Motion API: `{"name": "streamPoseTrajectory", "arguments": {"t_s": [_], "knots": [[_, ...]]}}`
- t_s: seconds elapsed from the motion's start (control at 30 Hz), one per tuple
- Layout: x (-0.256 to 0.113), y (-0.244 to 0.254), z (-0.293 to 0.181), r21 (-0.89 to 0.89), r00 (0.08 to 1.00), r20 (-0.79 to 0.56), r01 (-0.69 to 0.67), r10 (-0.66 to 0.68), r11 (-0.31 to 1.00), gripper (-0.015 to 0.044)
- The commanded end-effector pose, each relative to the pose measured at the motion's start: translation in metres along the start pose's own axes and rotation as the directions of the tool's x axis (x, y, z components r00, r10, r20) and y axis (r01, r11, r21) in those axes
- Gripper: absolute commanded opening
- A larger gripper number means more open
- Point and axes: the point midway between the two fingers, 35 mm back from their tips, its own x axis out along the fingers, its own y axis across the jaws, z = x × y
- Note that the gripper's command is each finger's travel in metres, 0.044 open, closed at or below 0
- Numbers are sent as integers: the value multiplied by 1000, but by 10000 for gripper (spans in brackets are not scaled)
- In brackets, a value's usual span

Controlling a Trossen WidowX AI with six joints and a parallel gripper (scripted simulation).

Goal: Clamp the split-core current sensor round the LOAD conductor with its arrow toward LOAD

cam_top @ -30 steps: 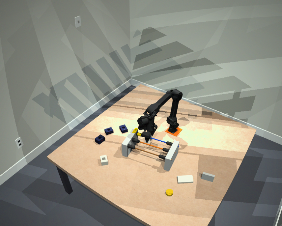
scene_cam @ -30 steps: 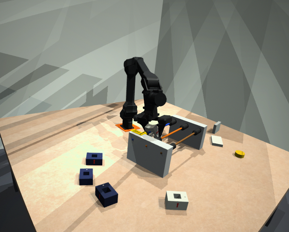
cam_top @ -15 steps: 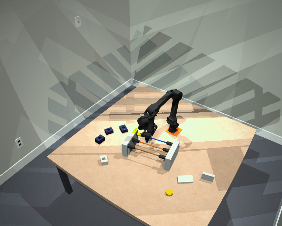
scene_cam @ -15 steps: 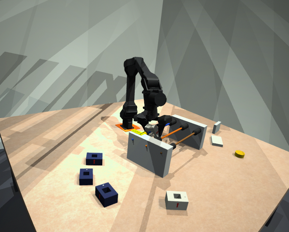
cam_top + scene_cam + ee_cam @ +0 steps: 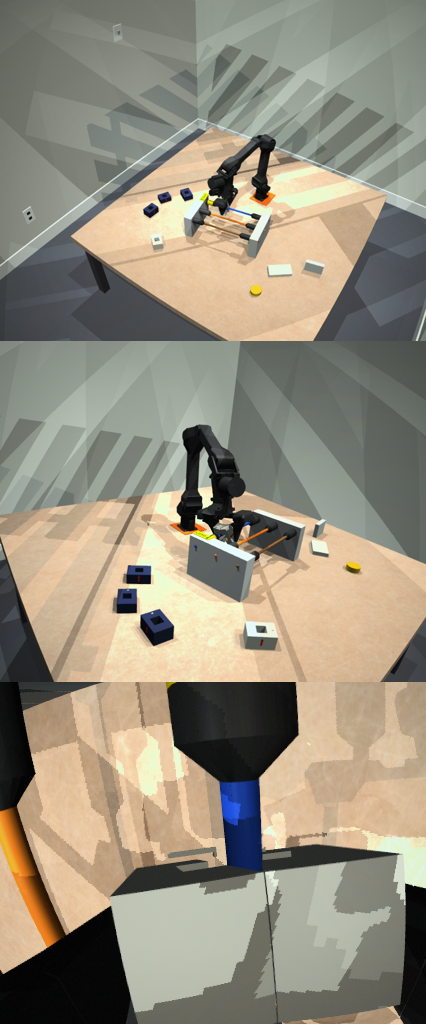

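The pale grey sensor point(image 5: 223, 529) point(image 5: 200, 942) sits around the blue conductor point(image 5: 240, 212) point(image 5: 242, 832), near its black sleeve at the LOAD end. Its two halves meet at a thin straight seam in the wrist view; the latch cannot be made out. The yellow LOAD marker point(image 5: 203, 197) point(image 5: 201, 535) is on top of the end block beside that sleeve. My gripper point(image 5: 234, 892) point(image 5: 224, 534) is shut on the sensor, one finger on each side. A bit of red shows on the sensor in the exterior view, but the arrow's direction cannot be read.
The orange conductor point(image 5: 229, 219) point(image 5: 25, 882) and brown conductor point(image 5: 222, 227) run alongside, between grey end blocks point(image 5: 216, 568) point(image 5: 253, 245). Several dark blue blocks point(image 5: 150, 211) point(image 5: 138, 578), a white holed block point(image 5: 253, 640), a white slab point(image 5: 279, 270), a grey plate point(image 5: 313, 268) and a yellow disc point(image 5: 256, 290) stand around.
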Motion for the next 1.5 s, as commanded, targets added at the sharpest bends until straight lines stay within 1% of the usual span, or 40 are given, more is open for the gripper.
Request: {"name": "streamPoseTrajectory", "arguments": {"t_s": [0.0,1.4,1.47], "knots": [[0,1,1,-1,1000,5,-3,3,1000,0],[0,1,1,-1,1000,5,-3,3,1000,0],[0,0,0,0,1000,0,0,0,1000,53]]}}
